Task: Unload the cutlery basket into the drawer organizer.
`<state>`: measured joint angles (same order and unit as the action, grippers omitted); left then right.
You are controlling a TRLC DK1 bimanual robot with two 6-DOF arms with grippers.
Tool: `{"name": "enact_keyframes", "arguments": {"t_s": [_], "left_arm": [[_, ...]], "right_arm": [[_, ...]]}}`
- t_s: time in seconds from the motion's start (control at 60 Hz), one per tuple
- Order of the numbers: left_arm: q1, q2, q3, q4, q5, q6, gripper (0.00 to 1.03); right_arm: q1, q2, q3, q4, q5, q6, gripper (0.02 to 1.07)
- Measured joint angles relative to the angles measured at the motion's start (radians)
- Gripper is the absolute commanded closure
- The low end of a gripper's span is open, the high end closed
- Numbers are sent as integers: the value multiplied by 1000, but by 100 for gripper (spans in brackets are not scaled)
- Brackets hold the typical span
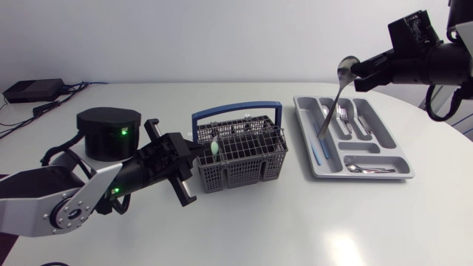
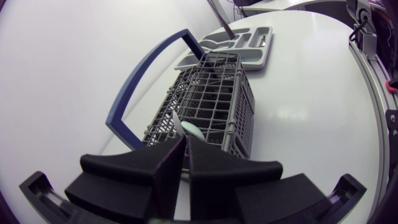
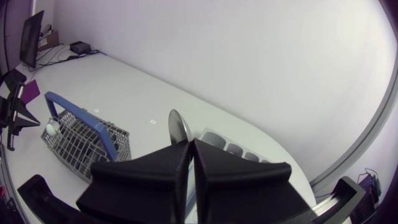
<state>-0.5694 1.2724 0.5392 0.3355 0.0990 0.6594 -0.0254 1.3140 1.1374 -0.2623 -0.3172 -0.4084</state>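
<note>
On the white table (image 1: 244,229), the grey basket (image 1: 240,171) stands mid-table and the organizer tray (image 1: 304,127) lies to its right. The right gripper (image 1: 360,70) is clamped on a metal spoon (image 1: 334,100) by the edge of its bowl, so the handle hangs over the tray. The spoon looks light, stiff and slick, so it may pivot in the grip. A hold on the flat neck suits it. The left gripper (image 1: 198,151) seems empty, close to a pale utensil (image 1: 214,148) in the basket.

Silver-grey left arm (image 1: 46,198), black joints, black jaws
</note>
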Motion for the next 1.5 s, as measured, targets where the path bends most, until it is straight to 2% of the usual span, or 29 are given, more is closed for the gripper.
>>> {"name": "enact_keyframes", "arguments": {"t_s": [0.383,0.9,1.117,1.5], "left_arm": [[4,-101,-47,-40,0,22,82],[26,-138,-58,-58,0,23,82],[26,-140,-71,-60,0,23,82],[26,-140,-71,-63,0,23,82]], "right_arm": [[-128,401,440,-303,-16,-68,101],[-159,883,1129,-665,45,-143,101],[-159,984,1181,-709,52,-147,101],[-151,1022,1134,-611,53,-145,101]]}}
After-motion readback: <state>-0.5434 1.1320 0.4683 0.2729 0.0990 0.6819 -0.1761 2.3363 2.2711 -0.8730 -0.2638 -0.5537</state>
